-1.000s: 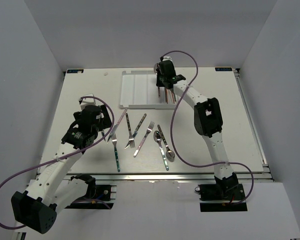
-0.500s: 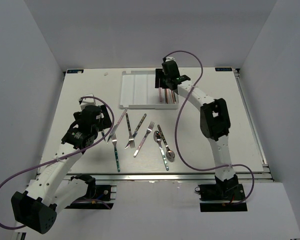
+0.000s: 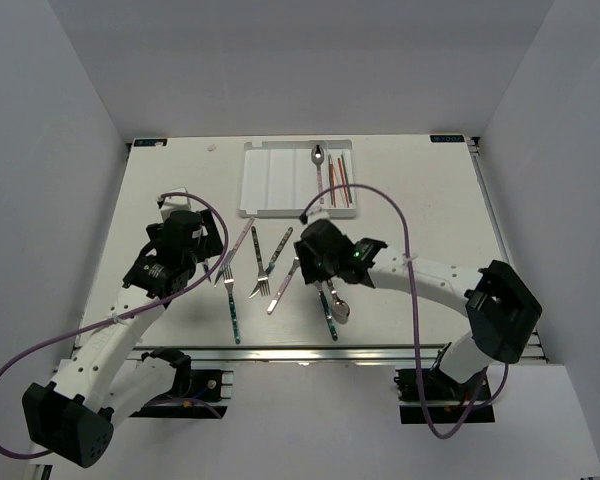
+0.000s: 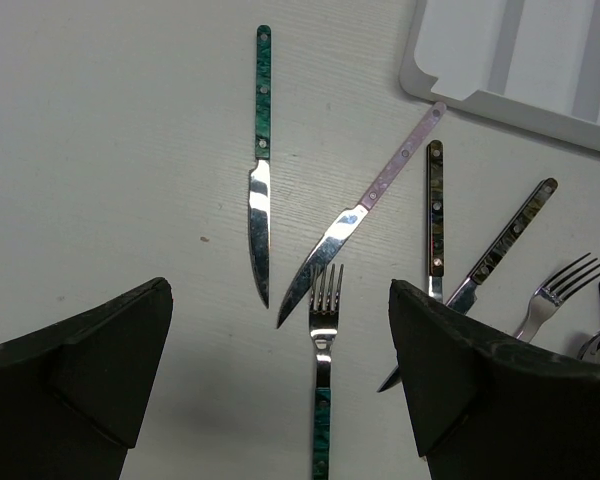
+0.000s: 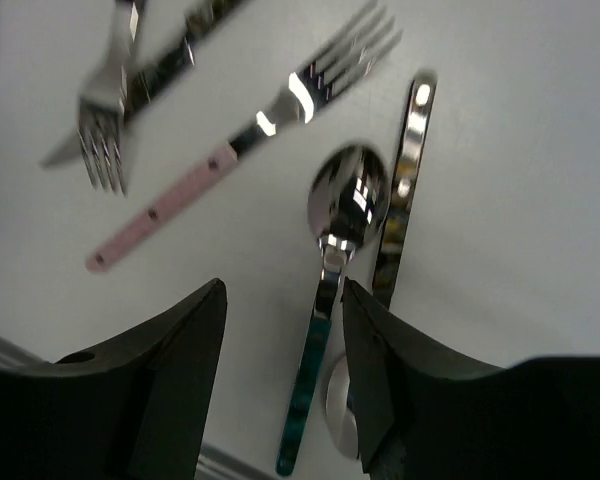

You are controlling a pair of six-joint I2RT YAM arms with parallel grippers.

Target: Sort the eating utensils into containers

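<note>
White table, grey walls on three sides.

Right gripper: fingers apart, nothing between them, low over the loose cutlery in the near middle of the table. A teal-handled spoon lies under the gap, its bowl toward the far side. Touching or just beside it on the right is a dark patterned handle. On its left a pink-handled fork lies at a slant, tines near the spoon bowl. Another fork lies further left. A second spoon bowl shows below, partly hidden by a finger.

Left gripper: fingers wide apart, holding nothing, hovering at the left edge of the same spread. A teal-handled fork sits under the gap. Beyond it are a teal-handled knife and a lilac-handled knife, their tips close together, handles fanning to the far side. Right of those: a dark-handled piece, a dark-handled knife and a plain fork, all flat on the table.

White tray: far middle of the table, well apart from both grippers. Red and green chopsticks lie in its rightmost slot. A silver spoon lies just left of them; whether it is in its own slot is too small to tell. Left slots look bare.
</note>
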